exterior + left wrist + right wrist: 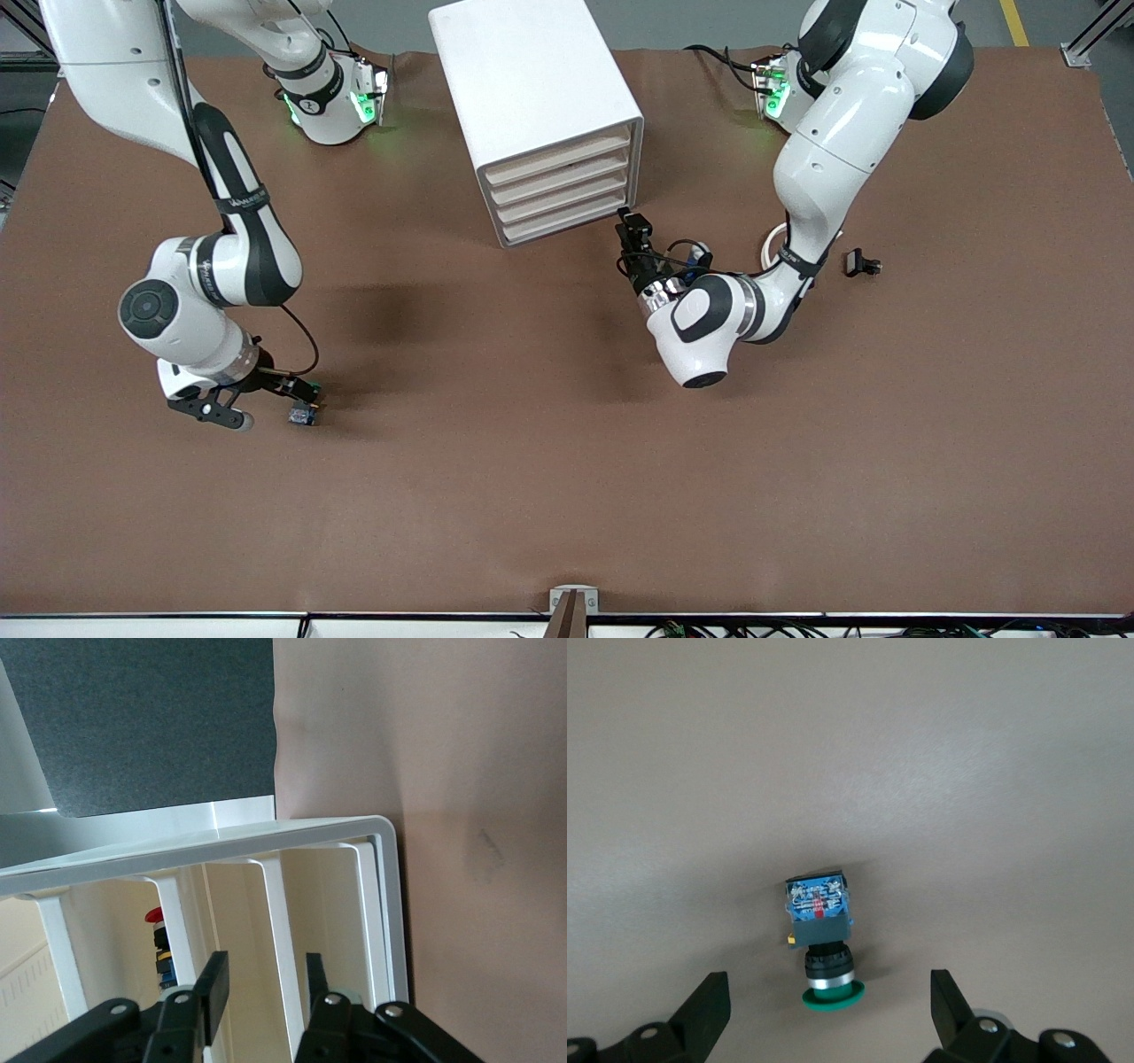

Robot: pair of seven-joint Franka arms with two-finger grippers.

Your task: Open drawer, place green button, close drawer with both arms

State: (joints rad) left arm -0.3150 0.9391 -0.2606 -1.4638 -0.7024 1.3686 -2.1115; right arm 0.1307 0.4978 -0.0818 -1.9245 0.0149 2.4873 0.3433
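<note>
The white cabinet (532, 89) stands at the table's middle, far from the front camera, with all four beige drawer fronts shut. My left gripper (633, 223) is open beside the end of the lowest drawer (563, 221). In the left wrist view its fingers (213, 990) straddle a white rail (282, 930) of the cabinet front without gripping it. The button (302, 414), with green cap, black body and blue base, lies on its side on the table. My right gripper (279, 405) is open low over it. In the right wrist view the button (819, 930) lies between the wide-open fingers (709, 1003), cap toward the hand.
A small dark clip (861, 263) lies on the table toward the left arm's end. A small red-capped part (160, 943) shows between the cabinet's rails in the left wrist view. The brown table (567, 496) stretches toward the front camera.
</note>
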